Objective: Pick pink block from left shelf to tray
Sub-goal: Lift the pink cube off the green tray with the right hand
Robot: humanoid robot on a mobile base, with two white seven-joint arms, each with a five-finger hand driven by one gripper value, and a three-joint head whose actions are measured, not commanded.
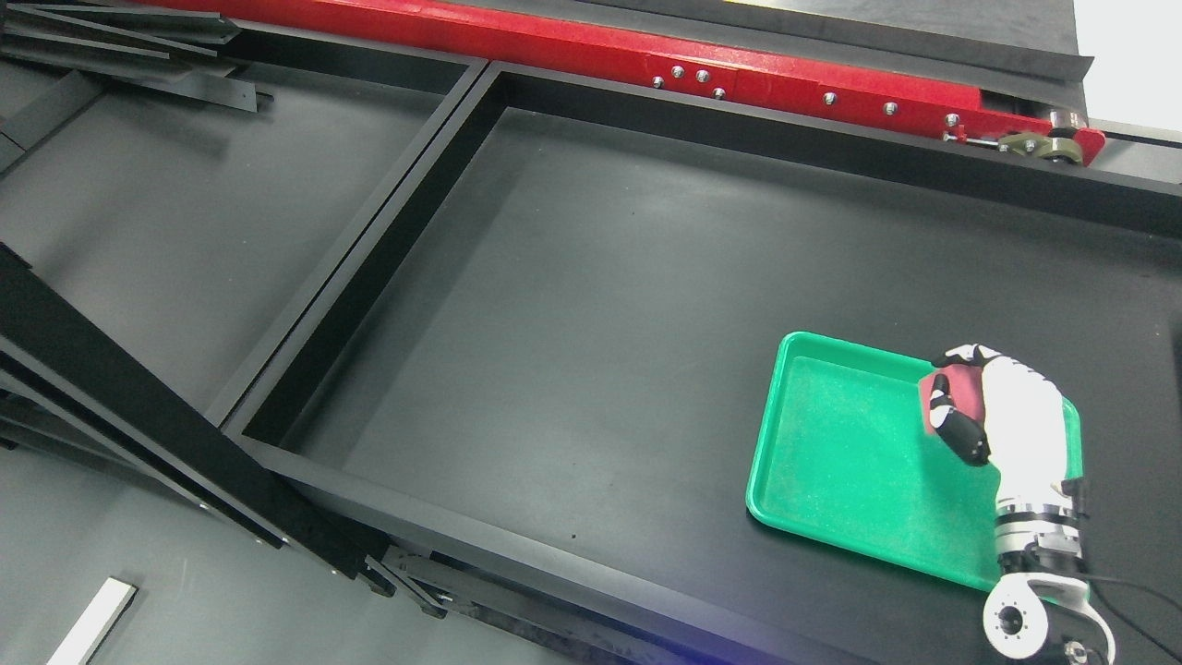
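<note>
A green tray (831, 453) lies on the black table at the lower right. My right hand (960, 402), white with black fingertips, hangs over the tray's right part. Its fingers are curled around a pink-red block (962, 392), of which only a small face shows between thumb and fingers. I cannot tell whether the block touches the tray floor. My left arm is out of the picture.
The table top is a shallow black bin with raised walls (388, 231). A red beam (739, 74) runs along the back. Black frame bars (138, 406) slant across the lower left. A white strip (92, 623) lies on the floor.
</note>
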